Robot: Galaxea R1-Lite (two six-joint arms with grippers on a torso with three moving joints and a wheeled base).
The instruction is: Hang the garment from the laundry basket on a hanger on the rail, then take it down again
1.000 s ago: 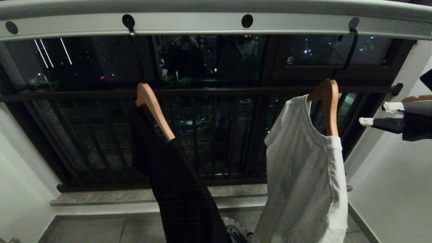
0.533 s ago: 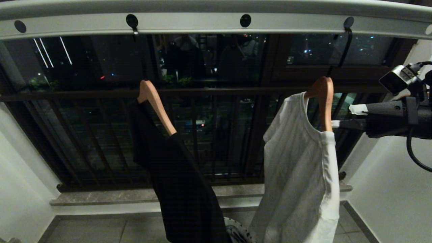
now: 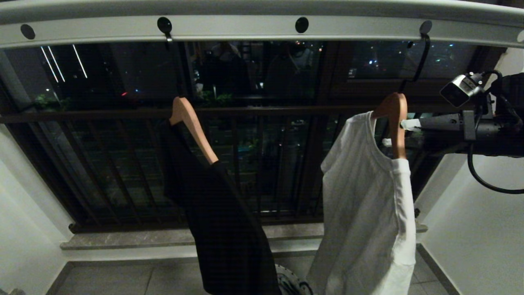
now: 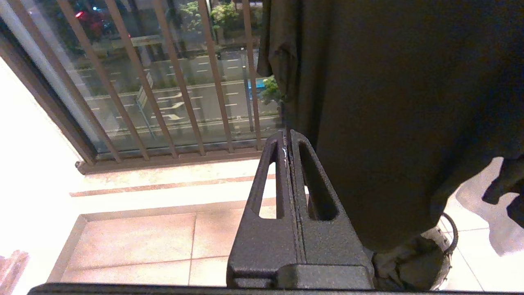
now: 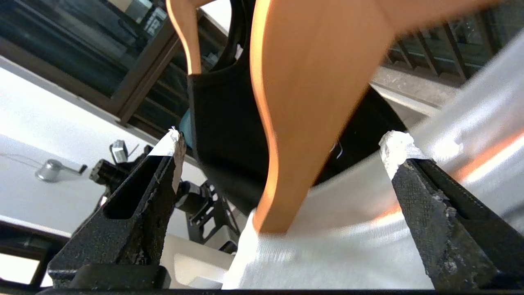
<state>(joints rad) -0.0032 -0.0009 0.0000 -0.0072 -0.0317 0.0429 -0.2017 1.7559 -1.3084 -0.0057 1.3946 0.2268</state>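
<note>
The white garment [image 3: 368, 213] hangs on a wooden hanger [image 3: 396, 123] whose dark hook sits in a hole at the right end of the rail [image 3: 245, 28], so the step in hand looks like taking it down. The right gripper [image 3: 399, 133] reaches in from the right at the hanger's arm, jaws spread wide; in the right wrist view the wood [image 5: 311, 114] stands between the two fingers, touching neither. To do this well, I would centre the bare wood above the collar, close on it without pinching cloth, then lift until the hook clears its hole before drawing away. To the left a dark garment [image 3: 221, 221] hangs on a second hanger [image 3: 192, 127]. The laundry basket [image 3: 292, 284] shows at the floor below. The left gripper [image 4: 288, 151] is parked low, jaws shut on nothing.
</note>
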